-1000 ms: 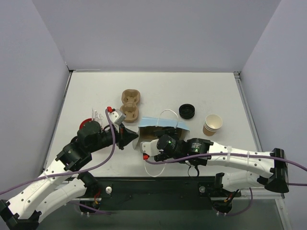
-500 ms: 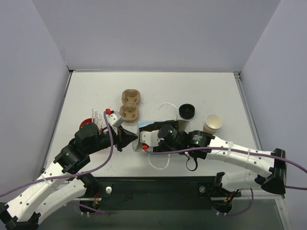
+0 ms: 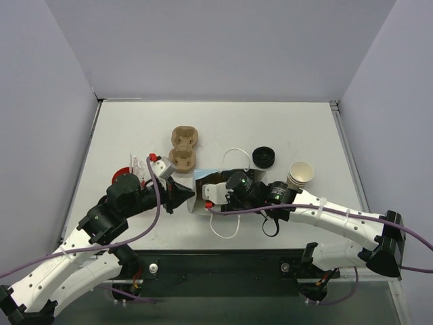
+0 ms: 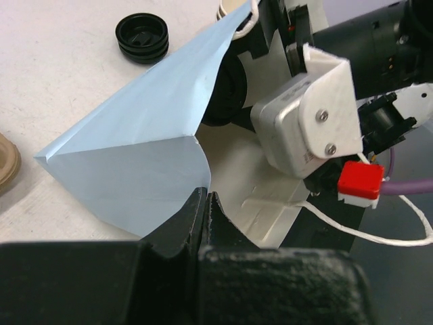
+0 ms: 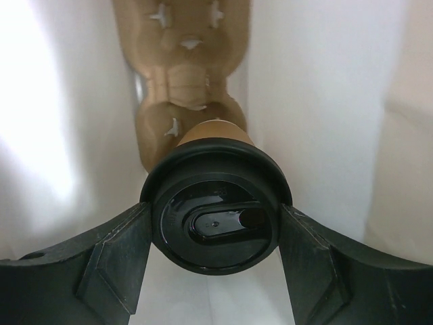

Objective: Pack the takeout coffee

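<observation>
My right gripper (image 5: 216,218) is shut on the black lid (image 5: 215,233) of the brown kraft cup (image 5: 216,132) and holds it inside the light blue paper bag (image 3: 226,171), between the bag's white walls (image 5: 318,88). In the top view the fingers and cup are hidden by the bag. A tan pulp tray (image 5: 186,40) shows beyond the cup inside the bag. My left gripper (image 4: 205,196) is shut on the edge of the bag's mouth (image 4: 142,135) and holds it open; it also shows in the top view (image 3: 189,195). The red cup (image 3: 124,173) stands behind my left arm, partly hidden.
A tan two-hole tray (image 3: 183,147) lies on the table left of the bag. Black lids (image 3: 264,158) and a stack of kraft cups (image 3: 300,174) stand to the right of the bag. The bag's white handle (image 3: 226,230) lies toward the near edge.
My right gripper has pushed deeper into the bag, away from the near edge. The bag's mouth has shifted slightly with it. My left gripper keeps its hold on the bag's edge.
</observation>
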You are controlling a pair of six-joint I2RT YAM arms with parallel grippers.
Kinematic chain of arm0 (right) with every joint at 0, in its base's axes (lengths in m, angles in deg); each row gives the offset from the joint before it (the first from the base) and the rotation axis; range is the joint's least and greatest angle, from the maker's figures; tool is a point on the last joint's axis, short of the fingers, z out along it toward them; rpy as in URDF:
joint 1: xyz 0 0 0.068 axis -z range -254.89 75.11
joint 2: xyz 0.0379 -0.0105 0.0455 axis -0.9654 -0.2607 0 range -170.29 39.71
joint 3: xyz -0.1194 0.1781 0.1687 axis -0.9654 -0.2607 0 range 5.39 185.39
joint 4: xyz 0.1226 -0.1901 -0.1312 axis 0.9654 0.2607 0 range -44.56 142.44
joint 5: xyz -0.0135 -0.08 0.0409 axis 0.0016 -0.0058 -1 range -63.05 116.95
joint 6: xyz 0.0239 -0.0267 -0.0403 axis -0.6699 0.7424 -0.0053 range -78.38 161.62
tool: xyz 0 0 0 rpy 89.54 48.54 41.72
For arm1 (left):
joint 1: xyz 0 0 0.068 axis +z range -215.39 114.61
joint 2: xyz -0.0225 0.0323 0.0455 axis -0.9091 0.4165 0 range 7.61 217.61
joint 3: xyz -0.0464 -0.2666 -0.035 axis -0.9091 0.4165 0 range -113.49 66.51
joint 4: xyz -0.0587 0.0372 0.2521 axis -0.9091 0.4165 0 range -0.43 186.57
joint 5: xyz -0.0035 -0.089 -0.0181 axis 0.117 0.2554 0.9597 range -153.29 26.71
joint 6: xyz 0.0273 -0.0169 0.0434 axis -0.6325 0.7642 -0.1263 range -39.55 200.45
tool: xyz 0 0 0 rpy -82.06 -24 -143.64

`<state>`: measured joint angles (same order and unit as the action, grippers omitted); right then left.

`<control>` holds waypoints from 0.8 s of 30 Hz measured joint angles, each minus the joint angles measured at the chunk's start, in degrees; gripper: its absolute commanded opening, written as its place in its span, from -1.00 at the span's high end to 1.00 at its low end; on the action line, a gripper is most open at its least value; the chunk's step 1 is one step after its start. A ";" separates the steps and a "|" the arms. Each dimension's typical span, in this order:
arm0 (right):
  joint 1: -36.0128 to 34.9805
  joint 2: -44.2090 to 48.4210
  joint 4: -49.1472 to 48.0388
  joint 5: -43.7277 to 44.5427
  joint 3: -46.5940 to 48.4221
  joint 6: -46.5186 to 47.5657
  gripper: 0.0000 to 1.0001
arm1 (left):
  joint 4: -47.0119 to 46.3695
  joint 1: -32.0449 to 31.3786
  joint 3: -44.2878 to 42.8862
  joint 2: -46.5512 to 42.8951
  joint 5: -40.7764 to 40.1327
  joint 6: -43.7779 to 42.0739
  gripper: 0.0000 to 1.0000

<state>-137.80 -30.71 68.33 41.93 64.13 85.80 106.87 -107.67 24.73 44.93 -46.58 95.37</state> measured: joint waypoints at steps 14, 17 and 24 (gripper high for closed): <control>0.00 0.00 -6.21 -0.55 -5.90 2.47 0.24 | -3.41 0.00 4.44 -3.30 0.94 2.45 1.00; 0.00 0.00 -6.84 -0.52 -6.43 2.51 0.24 | -3.41 0.00 4.44 -3.34 1.40 2.45 1.00; 0.00 0.00 -7.26 -0.50 -6.60 2.54 0.24 | -3.30 0.00 4.48 -3.34 1.99 2.43 1.00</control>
<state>-137.80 -30.71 61.07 41.43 57.53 88.34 103.57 -107.67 29.21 41.59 -44.59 97.79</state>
